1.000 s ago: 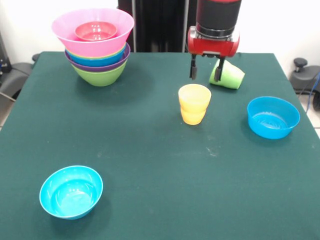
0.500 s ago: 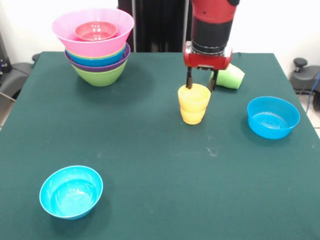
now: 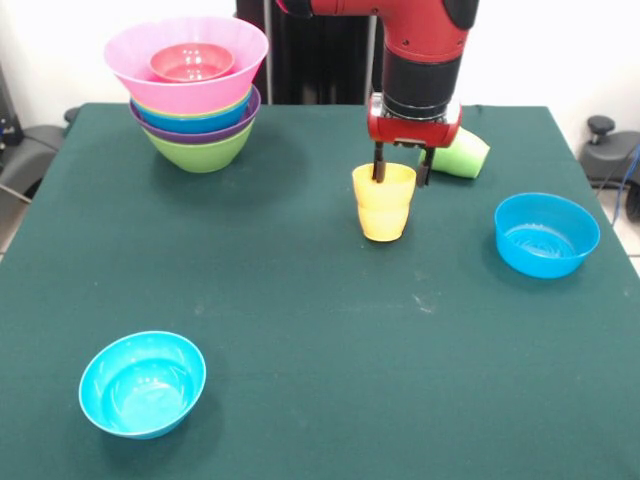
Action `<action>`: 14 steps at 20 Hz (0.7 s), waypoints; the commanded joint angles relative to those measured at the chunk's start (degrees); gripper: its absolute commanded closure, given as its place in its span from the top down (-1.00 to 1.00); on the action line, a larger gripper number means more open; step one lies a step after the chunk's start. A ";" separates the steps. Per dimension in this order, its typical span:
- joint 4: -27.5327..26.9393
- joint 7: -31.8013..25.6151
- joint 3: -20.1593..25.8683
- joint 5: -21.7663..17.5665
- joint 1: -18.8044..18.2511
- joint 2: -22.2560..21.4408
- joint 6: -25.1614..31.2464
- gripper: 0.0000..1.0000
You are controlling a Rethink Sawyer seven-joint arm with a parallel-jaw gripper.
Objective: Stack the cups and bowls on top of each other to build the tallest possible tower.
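Presently the claw (image 3: 400, 168) straddles the right rim of the yellow-orange cup (image 3: 384, 202), one finger inside, one outside; whether it pinches the wall cannot be told. Light green cup (image 3: 463, 153) lies tipped just behind the claw. The tower (image 3: 190, 92) stands well apart on the table (image 3: 300, 290).

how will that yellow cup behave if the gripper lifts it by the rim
The yellow cup looks like thin glossy plastic, so probably light and a bit slippery. The gripper has one finger inside the rim and one outside, so the wall may flex and the cup could tilt. Being tall and tapered to a narrow base, it would likely tip if nudged.
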 commanded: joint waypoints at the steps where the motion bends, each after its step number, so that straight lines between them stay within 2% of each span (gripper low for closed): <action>1: -2.04 5.71 2.73 1.10 -0.15 0.85 -1.77 1.00; 14: -3.50 5.16 3.82 0.55 -1.45 2.99 -5.09 1.00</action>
